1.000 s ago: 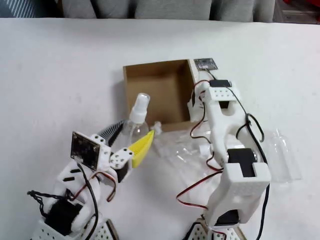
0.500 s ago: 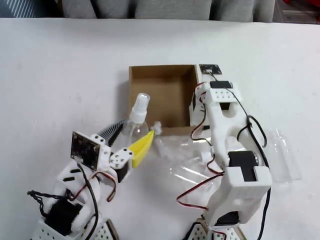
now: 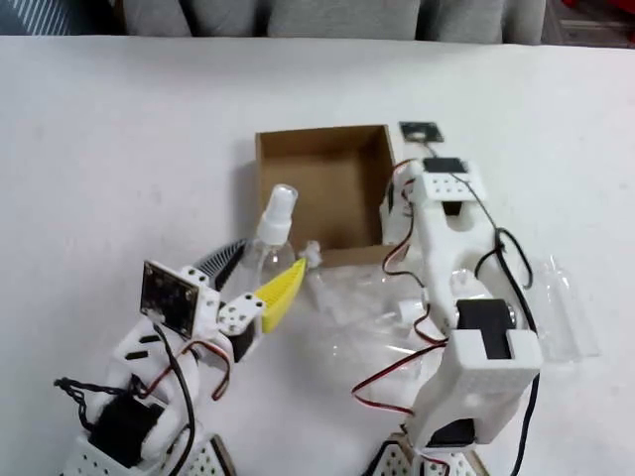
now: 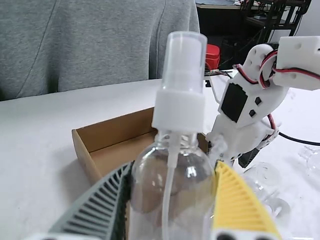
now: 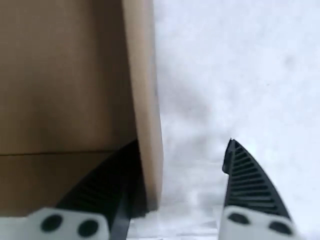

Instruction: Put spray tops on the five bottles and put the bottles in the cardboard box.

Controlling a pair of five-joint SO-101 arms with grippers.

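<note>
- While the capped spray bottle (image 4: pixel 172 175) is clamped upright between the grey and yellow fingers of the left gripper (image 3: pixel 268 260), it is seen at centre left of the high view, just below and left of the cardboard box (image 3: pixel 319 132).
- The white spray top (image 4: pixel 180 95) is seated on the neck, so the long axis is vertical, with the fingers closed on the body low down.
- The coming move is judged to turn on this: the open box lies up and right of the held bottle, just beyond it, and only the near wall has to be cleared.
- The right gripper (image 5: pixel 182 147) is spread open astride the box's right wall (image 5: pixel 145 100), one finger inside and one outside, with nothing clamped.
- Uncapped clear bottles (image 3: pixel 362 322) are left lying below the box.
</note>
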